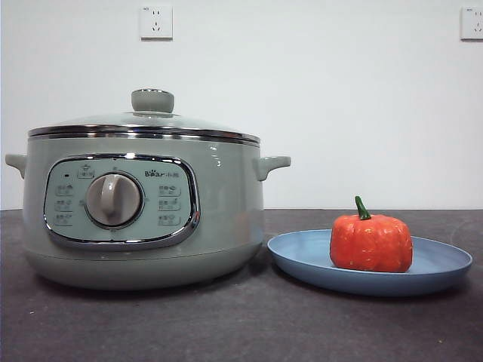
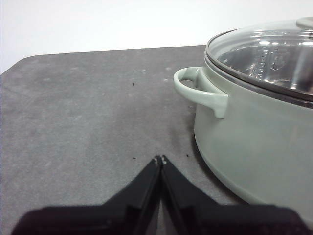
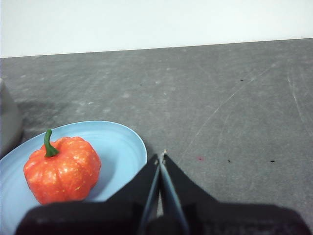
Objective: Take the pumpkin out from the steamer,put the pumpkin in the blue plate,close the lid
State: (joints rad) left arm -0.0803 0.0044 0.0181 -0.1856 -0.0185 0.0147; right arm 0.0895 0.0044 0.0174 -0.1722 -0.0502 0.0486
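Observation:
The sage-green steamer stands at the left of the front view with the glass lid seated on its rim. The orange pumpkin sits upright in the blue plate to the steamer's right. My left gripper is shut and empty, above the table beside the steamer's side handle; the lid also shows there. My right gripper is shut and empty, just beside the plate and the pumpkin. Neither arm shows in the front view.
The dark grey table runs to a white wall with two sockets. Bare tabletop lies beside the steamer and beyond the plate.

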